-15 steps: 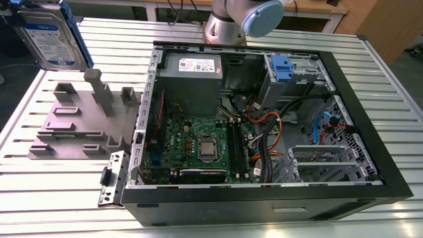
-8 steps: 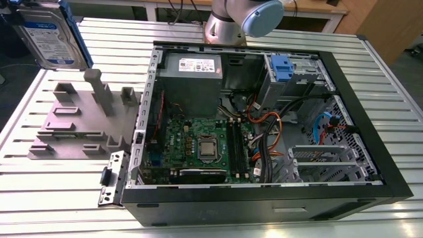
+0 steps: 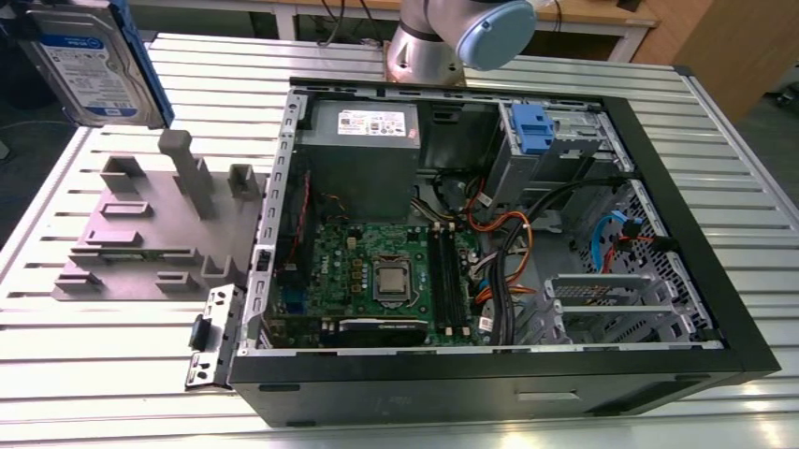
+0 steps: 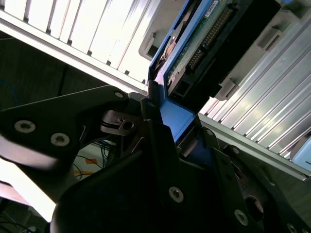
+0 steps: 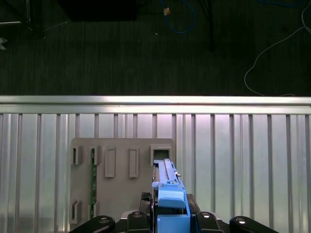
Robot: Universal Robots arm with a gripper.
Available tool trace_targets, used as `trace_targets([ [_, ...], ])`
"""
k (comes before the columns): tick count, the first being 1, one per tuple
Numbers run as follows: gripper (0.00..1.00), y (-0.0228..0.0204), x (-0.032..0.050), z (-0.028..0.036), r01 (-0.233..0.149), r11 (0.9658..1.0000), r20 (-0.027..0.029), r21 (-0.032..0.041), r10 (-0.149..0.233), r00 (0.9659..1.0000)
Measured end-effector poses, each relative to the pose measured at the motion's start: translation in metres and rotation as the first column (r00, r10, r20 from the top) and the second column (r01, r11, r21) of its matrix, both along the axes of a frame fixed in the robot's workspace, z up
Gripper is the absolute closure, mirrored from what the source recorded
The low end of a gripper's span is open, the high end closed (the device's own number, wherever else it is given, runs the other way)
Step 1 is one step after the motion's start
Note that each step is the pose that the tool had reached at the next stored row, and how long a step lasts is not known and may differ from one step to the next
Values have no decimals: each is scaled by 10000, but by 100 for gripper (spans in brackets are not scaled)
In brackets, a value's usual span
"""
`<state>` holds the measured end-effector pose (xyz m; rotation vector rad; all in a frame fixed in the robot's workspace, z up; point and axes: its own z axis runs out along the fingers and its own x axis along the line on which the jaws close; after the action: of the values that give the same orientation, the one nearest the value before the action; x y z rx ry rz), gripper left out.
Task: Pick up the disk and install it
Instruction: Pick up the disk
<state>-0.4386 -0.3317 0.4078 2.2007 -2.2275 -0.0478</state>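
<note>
The jaws are clamped on the blue frame of the disk (image 3: 94, 61) (image 4: 194, 53) (image 5: 170, 199), seemingly at one short end. The disk hangs upright above the grey fixture plate (image 3: 138, 234) on the ribbed metal counter (image 3: 699, 122), well apart from the open computer case (image 3: 500, 379) toward the exterior view's right.

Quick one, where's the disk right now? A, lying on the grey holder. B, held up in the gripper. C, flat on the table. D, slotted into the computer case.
B: the disk hangs in the air at the exterior view's left, and in the second wrist view the gripper is clamped on its blue frame.
</note>
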Motion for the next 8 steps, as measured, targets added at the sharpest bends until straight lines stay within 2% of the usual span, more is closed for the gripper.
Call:
trace_targets([
  [8, 64, 0, 0, 9, 0, 10000, 0, 0, 0, 10000],
])
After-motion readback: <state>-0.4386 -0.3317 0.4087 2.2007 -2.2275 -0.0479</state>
